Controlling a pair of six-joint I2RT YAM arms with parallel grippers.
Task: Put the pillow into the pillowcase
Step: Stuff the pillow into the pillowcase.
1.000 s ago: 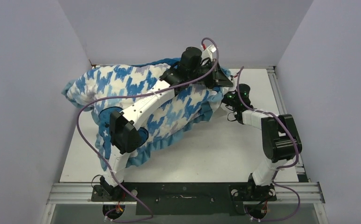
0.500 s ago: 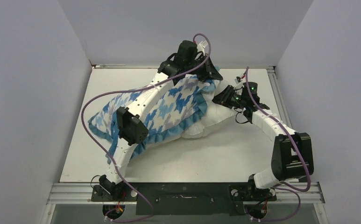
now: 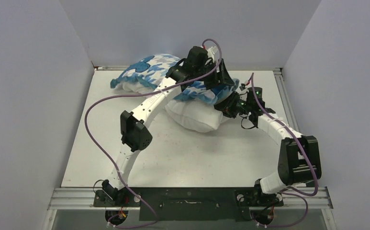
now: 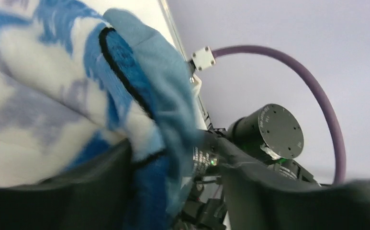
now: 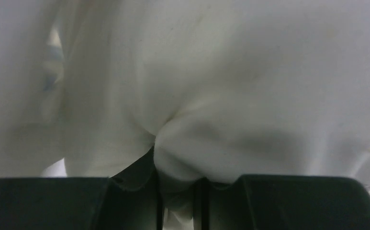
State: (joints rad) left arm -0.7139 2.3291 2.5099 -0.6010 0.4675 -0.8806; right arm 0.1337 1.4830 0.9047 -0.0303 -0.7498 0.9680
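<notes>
Nearest, on the pale flat worktop (image 3: 197,158), the plump rectangular white fabric pillow (image 3: 195,115) lies mostly bare, its end just left of the right tool (image 3: 228,106). The right wrist view shows that tool clamped together on a pinched fold of the pillow's white cloth. I judge the pillow light, soft and springy. It will sag wherever it is not carried, so a deep bite on a corner or seam should hold better than a nip of loose skin, which could slip out.

Just beyond, the left tool (image 3: 221,79) stands with its fingers apart. The thin limp pillowcase of blue-white-lavender houndstooth with a blue ruffled edge (image 3: 144,72) is heaped beyond and to the left of that tool. It covers only the pillow's far side, and its ruffle lies between the fingers, against one of them, unpinched. Being limp, it will likely fall shut unless its mouth is taken by the hem and kept spread.

A second ago the pillowcase lay stretched over nearly the whole pillow, with the left tool shut on it. Now it has bunched up farther off, the white cushion is uncovered, and that tool has let go.
</notes>
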